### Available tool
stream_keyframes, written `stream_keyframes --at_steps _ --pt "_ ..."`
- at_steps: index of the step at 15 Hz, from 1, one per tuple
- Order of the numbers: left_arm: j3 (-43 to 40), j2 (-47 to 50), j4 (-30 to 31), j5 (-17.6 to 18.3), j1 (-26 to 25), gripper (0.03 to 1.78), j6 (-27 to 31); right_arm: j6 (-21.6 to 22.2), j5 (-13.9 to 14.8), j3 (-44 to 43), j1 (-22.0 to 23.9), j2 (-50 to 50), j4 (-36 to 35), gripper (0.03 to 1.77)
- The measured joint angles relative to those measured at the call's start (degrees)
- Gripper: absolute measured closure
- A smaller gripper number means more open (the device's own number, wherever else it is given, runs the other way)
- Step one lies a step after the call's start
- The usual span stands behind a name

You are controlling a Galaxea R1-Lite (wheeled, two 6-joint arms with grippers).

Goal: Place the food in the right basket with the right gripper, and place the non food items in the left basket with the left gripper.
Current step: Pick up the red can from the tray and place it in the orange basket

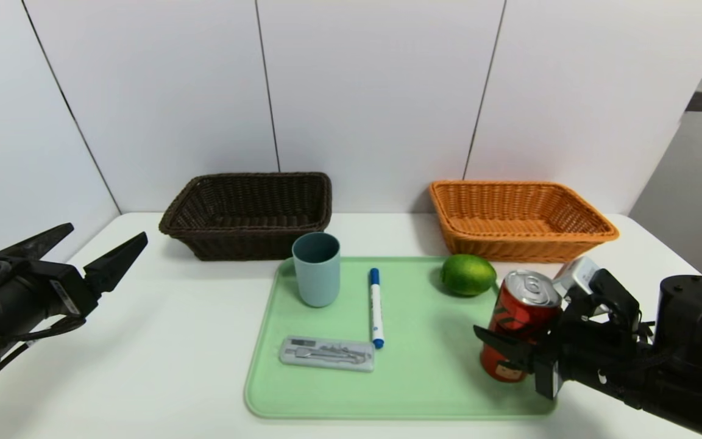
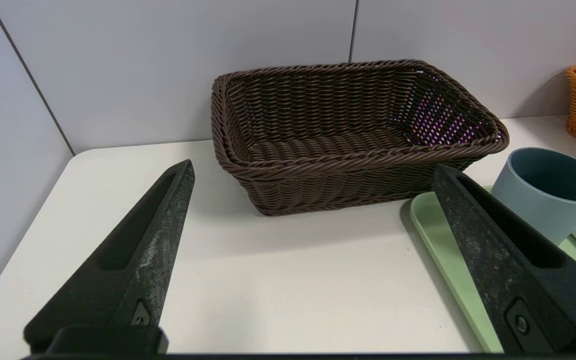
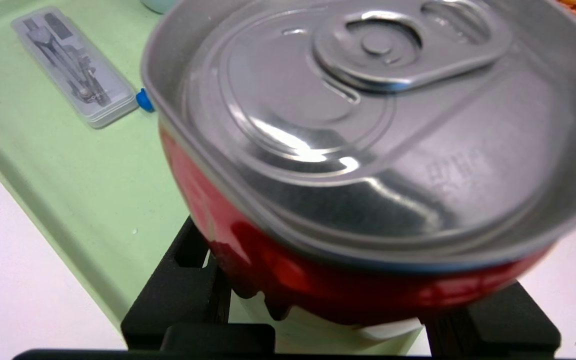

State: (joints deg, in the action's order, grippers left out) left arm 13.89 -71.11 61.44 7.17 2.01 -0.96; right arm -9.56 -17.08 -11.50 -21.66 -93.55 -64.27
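- The right gripper (image 1: pixel 524 341) has its two fingers on either side of the red soda can (image 1: pixel 518 326), low on the body, at the near right corner of the green tray (image 1: pixel 400 390). The can leans slightly, so the hold looks real but bottom-heavy; lifted fast, it could pivot between the fingers or slip out.
- Just beyond the gripper lies the lime (image 1: pixel 468 274), on the line toward the orange right basket (image 1: pixel 521 222). A low carry could knock it rolling off the tray.
- That basket's near rim stands beyond the lime; a can carried too low would catch it and tip.
- Well off to the gripper's left sit the grey case (image 1: pixel 326 353), the marker (image 1: pixel 376 308) and the blue-grey cup (image 1: pixel 316 268), all untouched.
- The left gripper (image 1: pixel 92 253) hovers wide open and empty over the desk (image 1: pixel 162 341), with the dark left basket (image 1: pixel 247 213) beyond it.
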Motion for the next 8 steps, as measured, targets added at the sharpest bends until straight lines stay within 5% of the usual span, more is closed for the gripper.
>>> stream_keyframes --at_steps 3,8 --pt "-0.1 0.5 0.0 0.0 0.0 0.12 0.0 5.0 0.4 -0.9 -1.9 2.4 0.0 0.81" --pt "0.0 0.8 0.0 0.0 0.0 0.12 -0.1 4.8 2.1 -6.4 -1.9 4.7 0.9 0.81"
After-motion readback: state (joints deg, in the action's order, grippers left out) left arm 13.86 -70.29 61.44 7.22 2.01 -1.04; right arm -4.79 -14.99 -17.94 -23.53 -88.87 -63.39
